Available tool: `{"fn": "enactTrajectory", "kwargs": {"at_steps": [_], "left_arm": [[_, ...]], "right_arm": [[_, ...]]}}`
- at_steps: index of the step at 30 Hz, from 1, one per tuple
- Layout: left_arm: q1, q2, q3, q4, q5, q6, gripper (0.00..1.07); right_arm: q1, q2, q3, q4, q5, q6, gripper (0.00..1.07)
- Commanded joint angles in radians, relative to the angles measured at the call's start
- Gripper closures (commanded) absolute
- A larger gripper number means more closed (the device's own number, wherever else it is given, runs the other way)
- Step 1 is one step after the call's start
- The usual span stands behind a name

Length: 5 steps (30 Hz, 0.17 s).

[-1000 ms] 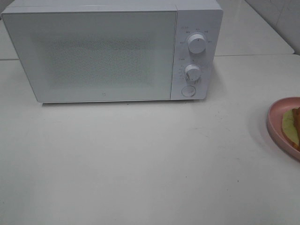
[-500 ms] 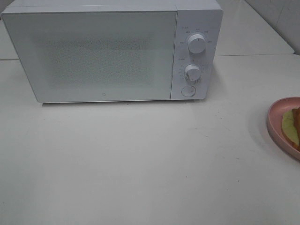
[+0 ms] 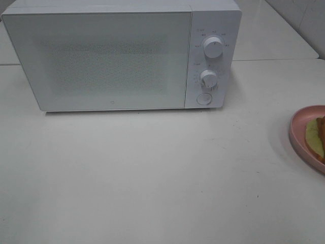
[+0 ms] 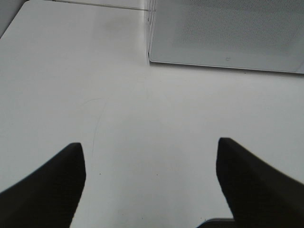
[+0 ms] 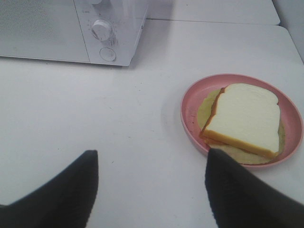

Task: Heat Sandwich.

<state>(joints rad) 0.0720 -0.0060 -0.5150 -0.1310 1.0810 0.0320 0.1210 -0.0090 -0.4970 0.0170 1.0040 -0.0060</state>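
The sandwich (image 5: 244,118), white bread with an orange-brown crust over pale yellow-green filling, lies on a pink round plate (image 5: 190,102). In the exterior high view only its edge (image 3: 316,138) shows on the plate (image 3: 299,122) at the far right. The white microwave (image 3: 101,56) stands at the back with its door shut; it also shows in the right wrist view (image 5: 61,28) and the left wrist view (image 4: 228,33). My right gripper (image 5: 151,156) is open and empty, short of the plate. My left gripper (image 4: 149,147) is open and empty over the table, short of the microwave's front left corner.
Two knobs (image 3: 213,47) (image 3: 208,79) and a round button (image 3: 204,98) sit on the microwave's right panel. The white table (image 3: 152,173) spreads in front of it. A second table surface (image 3: 274,30) lies behind on the right.
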Motion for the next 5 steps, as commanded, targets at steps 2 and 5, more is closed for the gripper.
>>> {"fn": "enactTrajectory", "kwargs": {"at_steps": [2, 5], "left_arm": [[0.003, -0.019, 0.002, -0.002, -0.015, -0.006, 0.34], [0.003, -0.019, 0.002, -0.002, -0.015, -0.006, 0.34]], "right_arm": [[-0.001, -0.022, 0.002, -0.005, -0.008, 0.000, 0.43], [-0.001, -0.022, 0.002, -0.005, -0.008, 0.000, 0.43]]}}
